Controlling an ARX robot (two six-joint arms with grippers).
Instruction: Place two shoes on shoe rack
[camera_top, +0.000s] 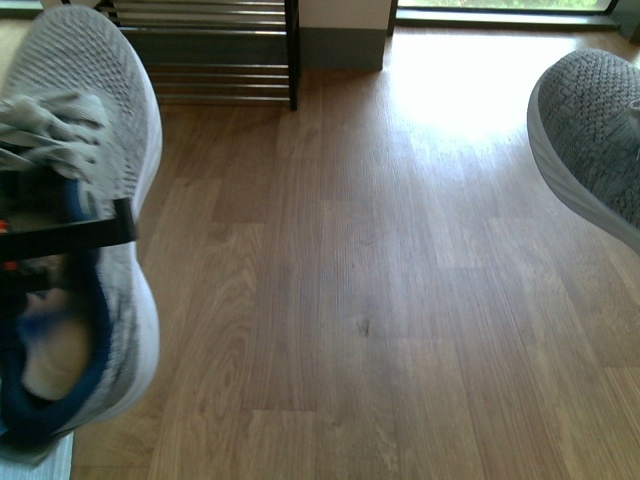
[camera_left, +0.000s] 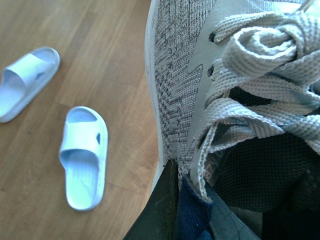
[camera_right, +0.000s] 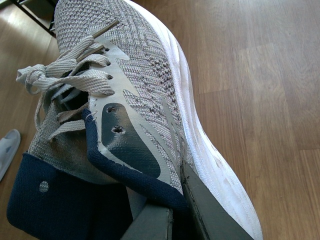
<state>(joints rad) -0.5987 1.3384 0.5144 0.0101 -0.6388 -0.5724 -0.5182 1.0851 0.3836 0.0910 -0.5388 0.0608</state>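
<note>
Front view: left shoe (camera_top: 90, 110) big and close at the left edge, toe toward the back, held up over the wood floor (camera_top: 350, 300), left gripper (camera_top: 100, 232) pinching its blue rim. Right shoe (camera_top: 590, 130) poking in at the right edge. Shoe rack (camera_top: 215, 50) far back at the top, well apart from both shoes. Left wrist view: grey laces and knit up close, black finger (camera_left: 160, 210) pressed on the shoe's side, one pale blue slide (camera_left: 84, 159) and a second slide (camera_left: 25, 82) lying on the floor. Right wrist view: right gripper (camera_right: 180, 210) squeezed tight on the right shoe's side wall, thick white sole along the far side.
</note>
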